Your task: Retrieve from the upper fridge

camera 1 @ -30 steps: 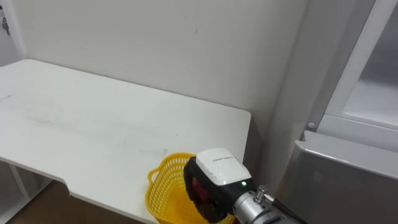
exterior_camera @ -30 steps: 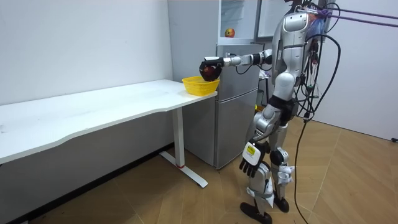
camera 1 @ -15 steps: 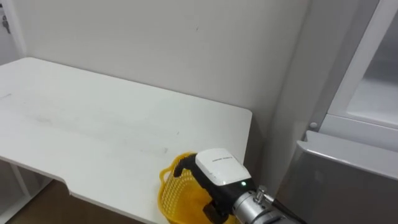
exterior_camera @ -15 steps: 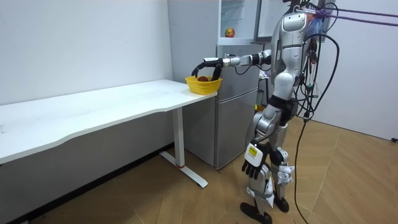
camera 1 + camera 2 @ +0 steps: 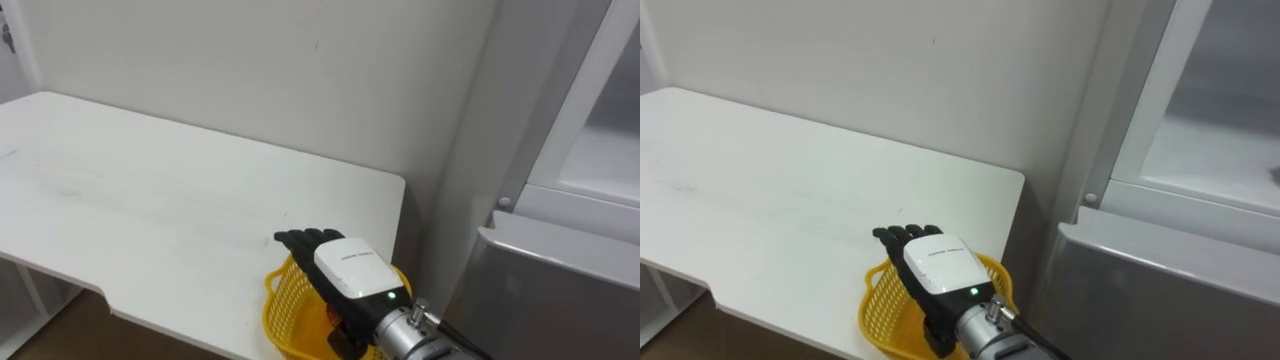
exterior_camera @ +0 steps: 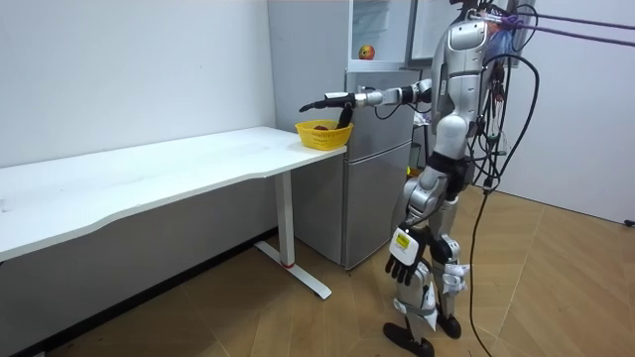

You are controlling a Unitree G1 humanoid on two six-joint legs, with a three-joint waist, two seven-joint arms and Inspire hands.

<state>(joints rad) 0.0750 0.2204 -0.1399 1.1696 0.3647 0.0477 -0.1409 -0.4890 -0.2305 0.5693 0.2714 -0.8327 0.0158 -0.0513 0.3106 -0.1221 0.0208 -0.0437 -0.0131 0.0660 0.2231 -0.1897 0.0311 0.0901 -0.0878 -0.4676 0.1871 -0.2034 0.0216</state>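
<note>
Right hand (image 5: 345, 270) spread flat, empty, over yellow basket (image 5: 280, 312) at counter (image 5: 150, 200) corner; fruit (image 6: 319, 126) inside. Withdraw upward first, clear the rim, don't nudge the basket

Before you, a long white tabletop (image 5: 150, 200) runs along a plain pale wall (image 5: 250, 70), its front edge cut in a gentle curve. In your room view, a white leg (image 6: 286, 220) holds it above a wood-plank floor (image 6: 248, 319).

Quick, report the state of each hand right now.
Right hand: open, fingers straight, over the yellow basket, holding nothing.
Left hand: hangs low by the thigh; open.
</note>
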